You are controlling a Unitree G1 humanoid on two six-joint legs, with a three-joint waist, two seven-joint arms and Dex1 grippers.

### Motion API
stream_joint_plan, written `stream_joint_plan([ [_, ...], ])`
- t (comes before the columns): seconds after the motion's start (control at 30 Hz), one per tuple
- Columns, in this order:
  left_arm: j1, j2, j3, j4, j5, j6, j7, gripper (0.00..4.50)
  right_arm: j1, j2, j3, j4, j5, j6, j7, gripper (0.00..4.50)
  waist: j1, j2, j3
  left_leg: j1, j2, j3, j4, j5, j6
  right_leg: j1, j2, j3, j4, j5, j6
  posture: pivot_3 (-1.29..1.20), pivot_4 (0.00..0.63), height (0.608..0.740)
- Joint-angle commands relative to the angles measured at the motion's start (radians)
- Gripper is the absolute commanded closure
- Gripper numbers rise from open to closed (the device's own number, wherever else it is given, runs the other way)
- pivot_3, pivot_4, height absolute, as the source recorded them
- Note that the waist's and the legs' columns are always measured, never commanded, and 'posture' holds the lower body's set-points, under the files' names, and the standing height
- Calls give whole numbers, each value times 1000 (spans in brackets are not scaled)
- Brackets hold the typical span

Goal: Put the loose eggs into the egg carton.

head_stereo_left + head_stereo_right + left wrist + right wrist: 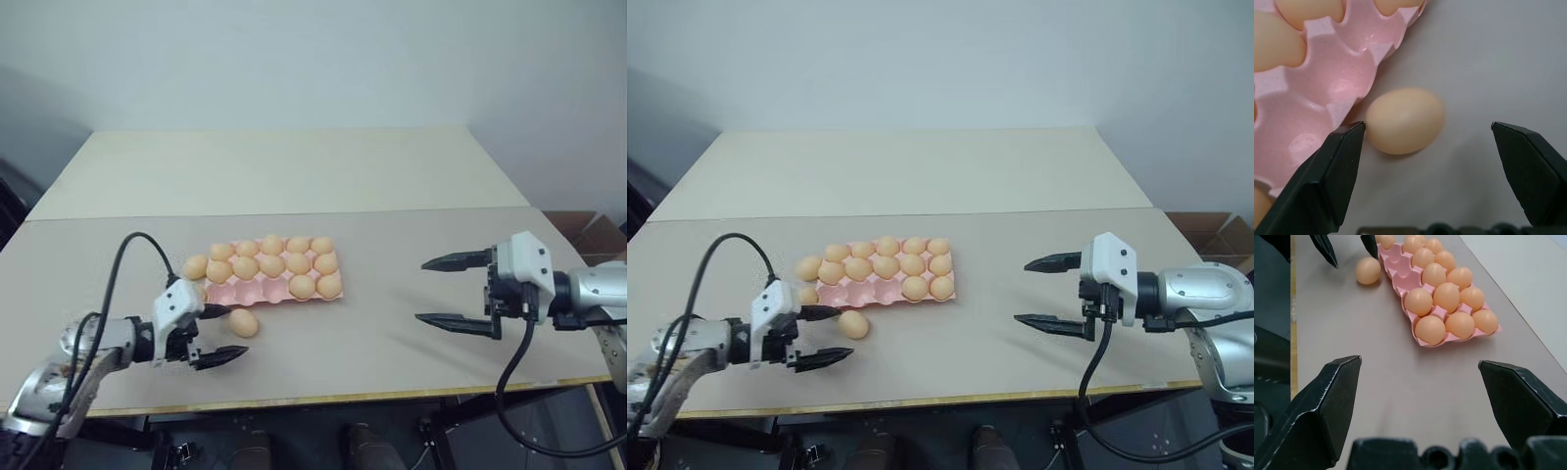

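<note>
Eggs: one loose egg [243, 322] lies on the tabletop [392, 323] just off the near edge of the carton [231, 291], with the left claw [217, 335] spread wide around it. A second loose egg [195, 266] sits against the carton's left end.

Left wrist view: one finger [1334, 166] is nearly touching the egg and close to the carton rim; the other stands well clear. Centre the claw on the egg before you close, or that near finger will likely shove it sideways or catch the rim. Close gently; the shell is smooth and may roll. Empty cups show along the near row, so the carry looks short.

Right claw [458, 291] hangs wide and empty, well to the right of the carton.

Hard to tell: how many near-row cups are free, since the left claw hides part of that corner. Whether the finger actually contacts the egg, I cannot say.
</note>
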Motion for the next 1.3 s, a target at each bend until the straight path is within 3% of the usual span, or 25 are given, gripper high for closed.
stream_joint_plan([
  [0.03, -17, -20, -26, -36, 36, -4, 52, 0, 11, -13, -41, -37, 27, -6, -13, 53, 1, 0, 0, 0, 0, 0, 0, 0, 0, 0, 0, 0, 0, 0, 0, 0, 150, 740],
  [0.63, 14, -80, -17, -126, 24, 144, 202, 0, 35, -19, -41, -67, 40, -10, -41, 53, -1, 0, 0, 1, 0, 2, 0, 0, 0, 0, 0, 2, 0, 1, 1, 0, 150, 740],
  [0.73, 48, -62, 6, -151, 3, 136, 173, 554, 33, -19, -40, -65, 39, -10, -40, 0, -1, 0, 0, 1, -1, 2, 0, 0, 0, 0, 0, 2, 0, 1, 1, 0, 150, 740],
  [0.9, 68, -43, 32, -157, -9, 131, 159, 2163, 30, -18, -36, -59, 37, -12, -40, 0, -2, 0, 0, 1, 0, 2, 0, 0, 0, 0, 0, 3, 0, -1, -1, 0, 150, 740],
  [0.97, 69, -37, 38, -156, -10, 134, 157, 2512, 26, -17, -34, -57, 37, -11, -42, 0, -2, -1, 0, 1, -1, 2, 0, 0, 0, 0, 0, 3, 0, -1, -2, 0, 150, 740],
  [1.3, 99, 1, 97, -159, -29, 63, 75, 2512, 34, -10, -35, -66, 38, -10, -52, 0, -3, -1, 0, 1, -1, 3, 0, 0, 0, 0, 0, 4, 0, -2, -3, 0, 150, 740],
])
